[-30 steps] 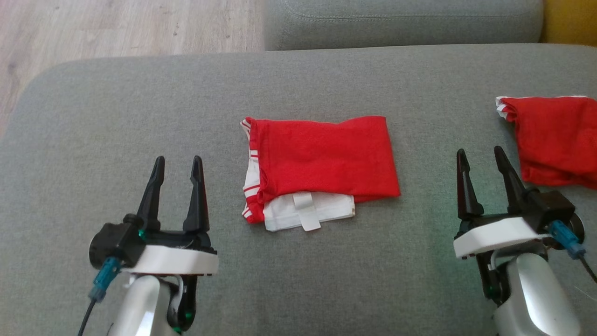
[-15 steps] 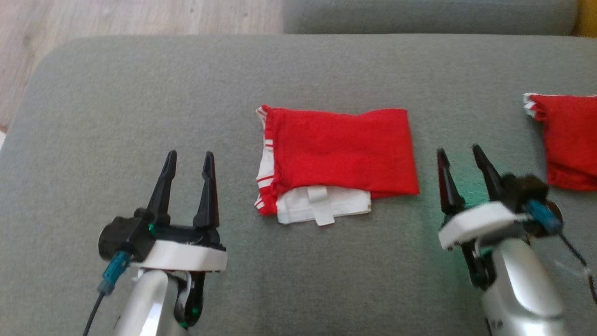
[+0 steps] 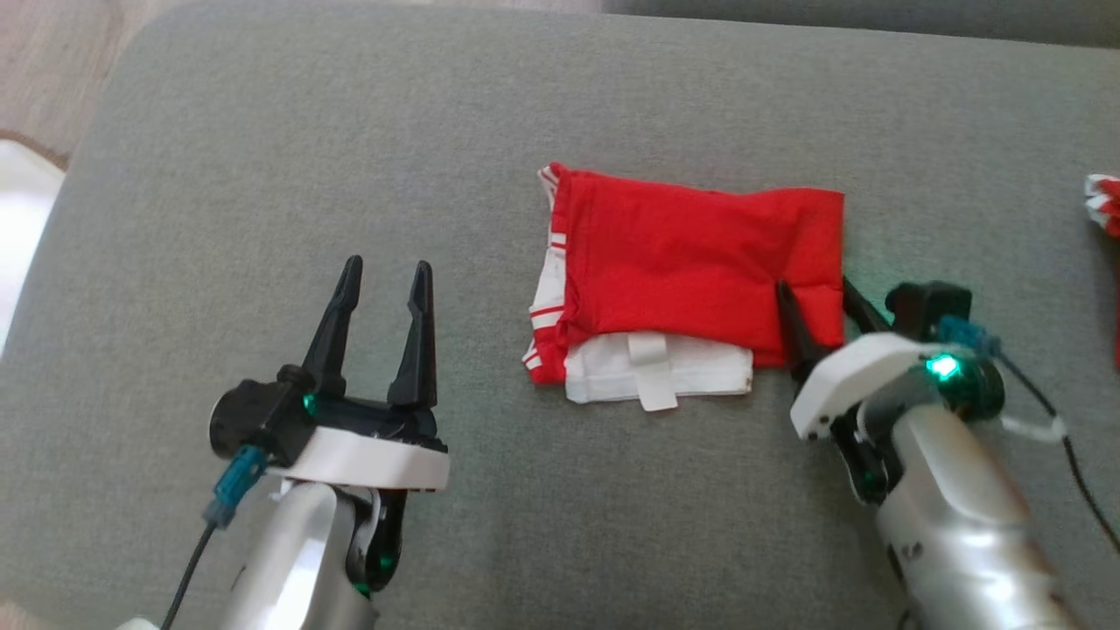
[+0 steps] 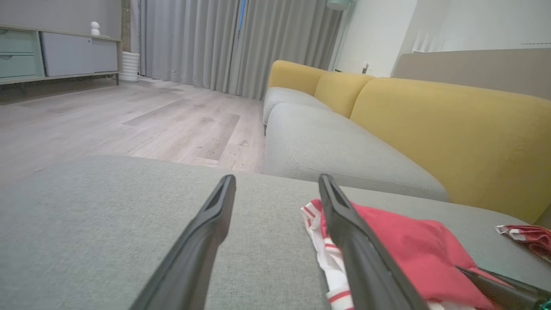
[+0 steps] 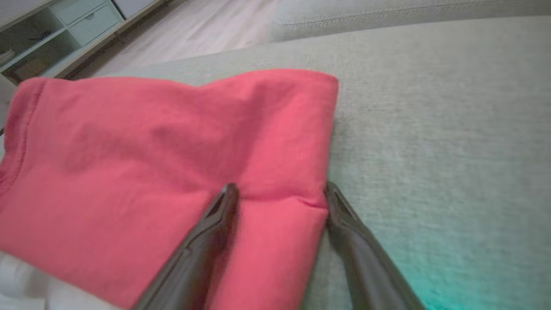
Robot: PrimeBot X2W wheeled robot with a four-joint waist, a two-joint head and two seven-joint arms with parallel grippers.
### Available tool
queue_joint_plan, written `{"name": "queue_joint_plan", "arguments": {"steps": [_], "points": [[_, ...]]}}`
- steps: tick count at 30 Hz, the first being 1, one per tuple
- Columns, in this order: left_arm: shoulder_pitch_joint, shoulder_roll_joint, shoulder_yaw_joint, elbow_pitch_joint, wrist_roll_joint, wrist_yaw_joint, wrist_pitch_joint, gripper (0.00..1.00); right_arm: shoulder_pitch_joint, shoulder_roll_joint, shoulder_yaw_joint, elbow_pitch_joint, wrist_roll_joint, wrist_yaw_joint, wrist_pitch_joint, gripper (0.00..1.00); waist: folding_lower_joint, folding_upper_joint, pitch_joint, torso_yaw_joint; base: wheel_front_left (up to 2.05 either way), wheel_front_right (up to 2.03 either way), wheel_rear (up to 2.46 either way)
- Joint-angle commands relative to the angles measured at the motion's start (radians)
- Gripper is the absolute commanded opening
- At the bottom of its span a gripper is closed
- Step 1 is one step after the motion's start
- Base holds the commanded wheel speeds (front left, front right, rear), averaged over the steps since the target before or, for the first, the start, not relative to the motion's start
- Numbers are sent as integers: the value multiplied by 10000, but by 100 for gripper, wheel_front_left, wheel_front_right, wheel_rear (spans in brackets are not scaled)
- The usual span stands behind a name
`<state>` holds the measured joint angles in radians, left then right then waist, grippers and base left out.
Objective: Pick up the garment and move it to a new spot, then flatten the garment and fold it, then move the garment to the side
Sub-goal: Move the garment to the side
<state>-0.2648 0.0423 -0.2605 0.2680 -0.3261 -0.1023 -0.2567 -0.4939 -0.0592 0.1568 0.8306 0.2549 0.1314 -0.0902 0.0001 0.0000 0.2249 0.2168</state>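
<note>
The folded red garment is lying mid-cushion on the grey sofa, with the right gripper straddling its right edge, fingers spread. It looks to be setting up the move aside, which calls for closing on that edge next. The left gripper is hovering spread, well apart.

Grey sofa, wood floor, curtains

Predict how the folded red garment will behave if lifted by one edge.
Probably floppy: the red garment creases by the right hand. Its loose layers, white part poking out, would likely unfold and droop. Likely light; it barely dents the grey cushion.
</note>
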Motion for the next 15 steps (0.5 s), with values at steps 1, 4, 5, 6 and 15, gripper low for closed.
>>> {"name": "queue_joint_plan", "arguments": {"steps": [1,4,5,6,15], "points": [[-448,79,265,-267,-51,39,-51,100,-197,89,358,-12,75,-7,101,100,-1,0,31,51,0,0,0],[-469,79,244,-243,-73,63,-51,100,-427,89,651,414,76,-7,3,9,-1,0,29,92,0,0,0],[-469,79,248,-241,-76,79,-51,100,-500,89,724,526,-14,-7,-95,0,-1,0,20,86,0,0,0],[-466,79,259,-242,-74,95,-51,100,-578,89,770,625,-122,-7,-214,0,-1,0,9,62,0,0,0],[-510,79,147,-387,-19,104,-51,100,-1185,-169,481,818,-2379,-7,-1369,0,-1,0,-184,-618,0,0,0]]}}
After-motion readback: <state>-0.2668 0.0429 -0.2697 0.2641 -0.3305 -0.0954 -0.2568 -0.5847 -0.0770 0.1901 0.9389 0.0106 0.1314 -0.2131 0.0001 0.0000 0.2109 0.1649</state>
